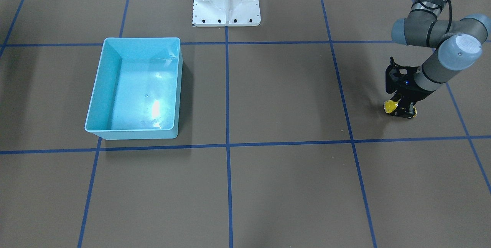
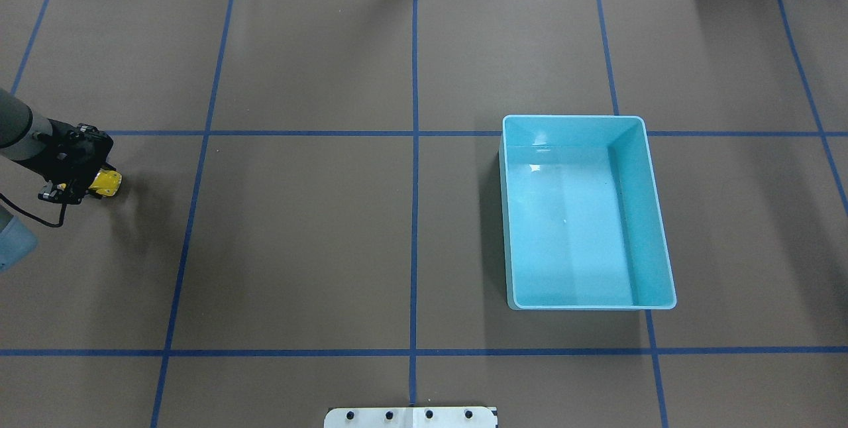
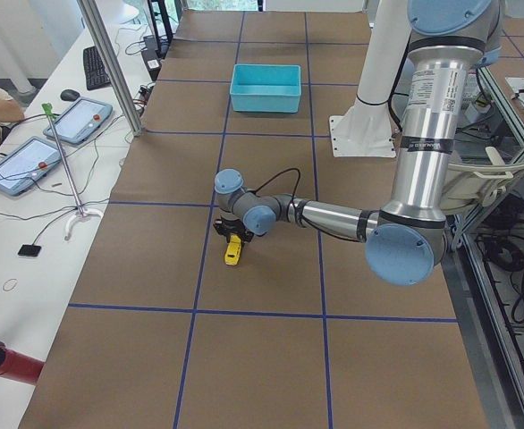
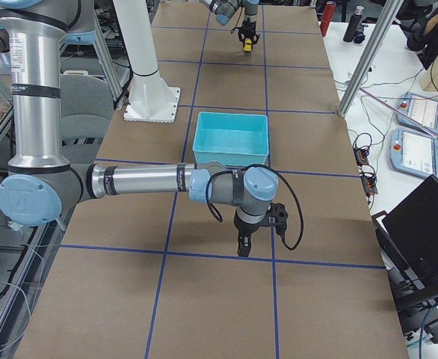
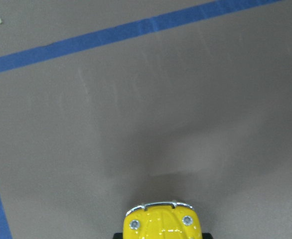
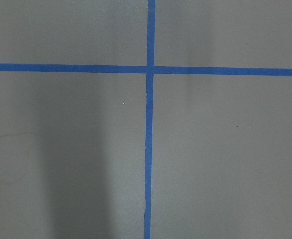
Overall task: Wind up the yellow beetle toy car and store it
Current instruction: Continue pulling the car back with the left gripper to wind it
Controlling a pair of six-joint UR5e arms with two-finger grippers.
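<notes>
1. The left gripper point(image 1: 402, 109) is at my far left end of the counter point(image 2: 298, 249). Its jaws look clamped on the yellow beetle toy car point(image 1: 390, 106), well apart from the light-blue bin point(image 1: 132, 133) on the other half.
2. I judge the step in hand to be the wind-up. I'd press the wheels firmly onto the counter and drag the car straight back along its own length. A skewed pull would probably let the wheels skid rather than load the spring.
3. I'd hold the grip firm to the end of the pull, since a wound car could run off if it comes loose sooner. I'd release it here on the counter, away from the bin.
4. The left wrist view shows the car's yellow nose at the bottom edge, pointing out over bare brown paper. It shows the jaws' black tips beside the car, but not the bin.
5. The front-facing and overhead views show the car, gripper and bin together. From them I cannot tell whether the wheels touch the counter.
6. The right gripper point(image 4: 243, 247) appears only in the exterior right view, beyond the bin toward my right end. I cannot tell whether its jaws are apart or together. Its wrist view shows only crossed blue tape lines point(image 6: 148, 149).
</notes>
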